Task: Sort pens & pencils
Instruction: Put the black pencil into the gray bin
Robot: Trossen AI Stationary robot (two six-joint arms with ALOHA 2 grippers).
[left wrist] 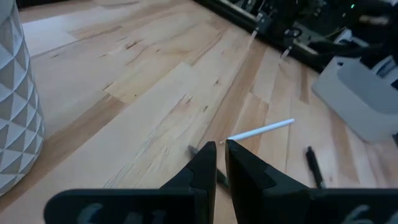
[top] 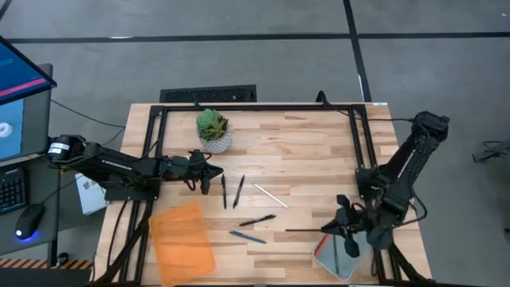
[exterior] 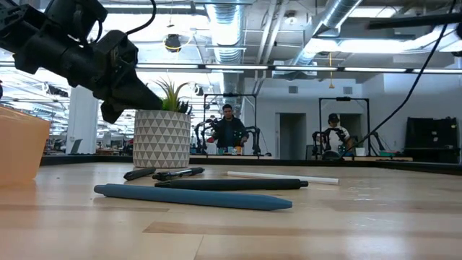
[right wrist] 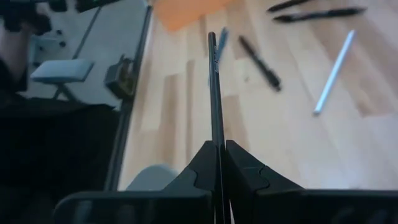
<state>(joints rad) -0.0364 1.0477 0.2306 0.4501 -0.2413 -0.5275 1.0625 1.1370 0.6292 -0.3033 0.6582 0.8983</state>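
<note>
High view: the sorting appeared barely begun. Relative to the potted plant (top: 213,130), three black pens (top: 240,191), a blue pen (top: 248,237) and one pale pencil (top: 270,195) lay loose on the tabletop (top: 311,151) toward the near edge. The orange bin (top: 182,241) stood nearer that edge and showed nothing inside. The grey bin (top: 338,259) sat at the corner far from the plant. The right claw (top: 344,231) was closed on a black pen (top: 307,230) beside the grey bin, not yet dropped. The left claw (top: 209,179) hung just on the near side of the plant, closed on nothing visible.

Low view: the blue pen (exterior: 193,196) lay nearest, with black pens (exterior: 231,185) and the pale pencil (exterior: 283,177) behind it, and the plant's patterned pot (exterior: 162,139) farther back. Beyond the tabletop, an open workshop held two people at other rigs.

Left wrist view: the left claw (left wrist: 220,151) was shut and empty above bare wood. The pale pencil (left wrist: 261,130) lay ahead of it.

Right wrist view: the right claw (right wrist: 219,148) gripped the black pen (right wrist: 214,87), which stuck out forward.
</note>
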